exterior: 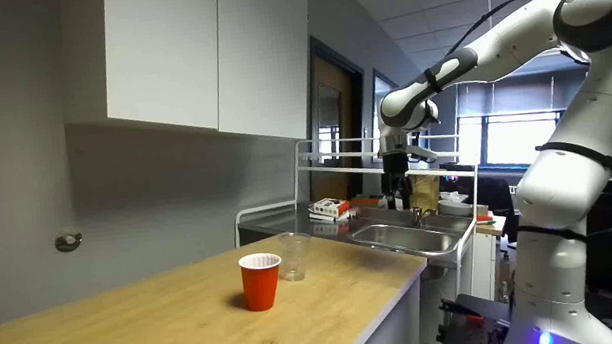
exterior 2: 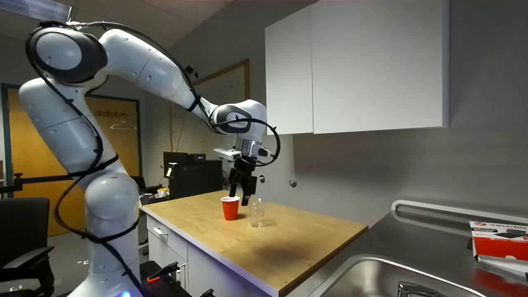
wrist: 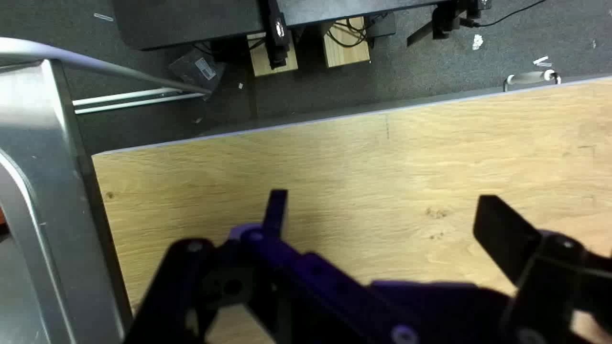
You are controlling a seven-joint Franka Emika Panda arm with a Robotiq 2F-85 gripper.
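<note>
My gripper (wrist: 382, 203) points down over the wooden counter (wrist: 358, 162), its two black fingers spread wide with only bare wood grain showing between them. It hangs clear above the surface, holding nothing, in both exterior views (exterior: 399, 202) (exterior 2: 239, 199). A red cup with a white inside (exterior: 261, 286) (exterior 2: 230, 209) stands upright on the counter. Close beside it is a clear plastic cup (exterior: 293, 260) (exterior 2: 257, 216), also upright and on the side towards the sink. Neither cup appears in the wrist view, where the metal sink surround (wrist: 52, 191) lies to the left.
A steel sink (exterior: 442, 250) adjoins the counter's end, with a faucet (exterior: 418, 216) and a white metal rack (exterior: 435, 172) around it. A red and white box (exterior 2: 501, 247) lies on the steel worktop. White wall cabinets (exterior: 160, 57) overhang the counter.
</note>
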